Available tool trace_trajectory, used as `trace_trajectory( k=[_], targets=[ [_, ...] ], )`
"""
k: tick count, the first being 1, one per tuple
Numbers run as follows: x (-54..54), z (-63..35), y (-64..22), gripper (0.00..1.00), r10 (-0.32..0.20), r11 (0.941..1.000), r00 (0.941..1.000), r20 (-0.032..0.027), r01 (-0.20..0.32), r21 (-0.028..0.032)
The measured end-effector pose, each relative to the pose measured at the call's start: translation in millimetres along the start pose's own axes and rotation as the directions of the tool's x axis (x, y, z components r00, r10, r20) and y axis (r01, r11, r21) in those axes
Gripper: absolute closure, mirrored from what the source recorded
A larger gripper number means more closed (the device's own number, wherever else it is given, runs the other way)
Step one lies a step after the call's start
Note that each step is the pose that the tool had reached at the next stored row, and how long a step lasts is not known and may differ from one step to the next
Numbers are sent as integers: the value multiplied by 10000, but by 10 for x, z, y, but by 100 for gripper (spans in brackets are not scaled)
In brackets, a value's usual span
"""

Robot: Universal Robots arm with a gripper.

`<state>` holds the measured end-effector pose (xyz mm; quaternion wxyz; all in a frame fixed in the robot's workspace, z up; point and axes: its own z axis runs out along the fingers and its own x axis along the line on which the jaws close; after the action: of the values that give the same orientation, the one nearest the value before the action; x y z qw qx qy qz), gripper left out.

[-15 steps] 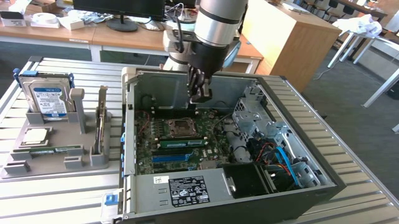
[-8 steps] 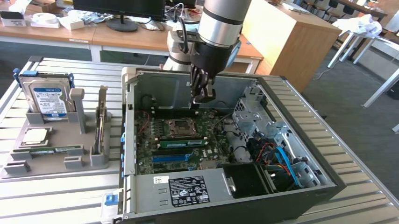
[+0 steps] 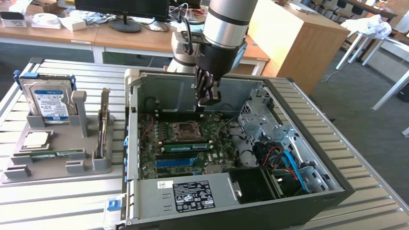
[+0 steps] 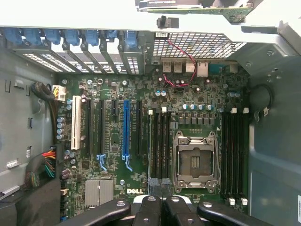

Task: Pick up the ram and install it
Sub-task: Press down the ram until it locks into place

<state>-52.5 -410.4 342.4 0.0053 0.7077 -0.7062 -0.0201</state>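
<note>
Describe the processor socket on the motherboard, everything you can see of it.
The processor socket is a square frame of silver metal around a dark centre, with a thin wire lever along its edge. It looks empty: no chip or cooler sits in it. It lies flat on the green motherboard inside the open case, with long black memory slots on two opposite sides. Nothing touches it.

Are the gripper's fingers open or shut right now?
Shut. In the wrist view the black metal gripper has its fingers pressed together with no gap, above the green motherboard. They pinch nothing.
</note>
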Motion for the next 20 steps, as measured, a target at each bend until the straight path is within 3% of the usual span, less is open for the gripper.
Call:
trace_trajectory(
  k=[5,11,15,20],
  targets=[
    [0,0,0,90,70,10000,10000,3,-70,1],
    [0,1,0,90,1040,9946,9946,39,-1040,20],
    [0,1,0,90,1739,9848,9847,66,-1739,31],
    [0,3,0,90,2620,9650,9650,102,-2621,42]
  ],
)
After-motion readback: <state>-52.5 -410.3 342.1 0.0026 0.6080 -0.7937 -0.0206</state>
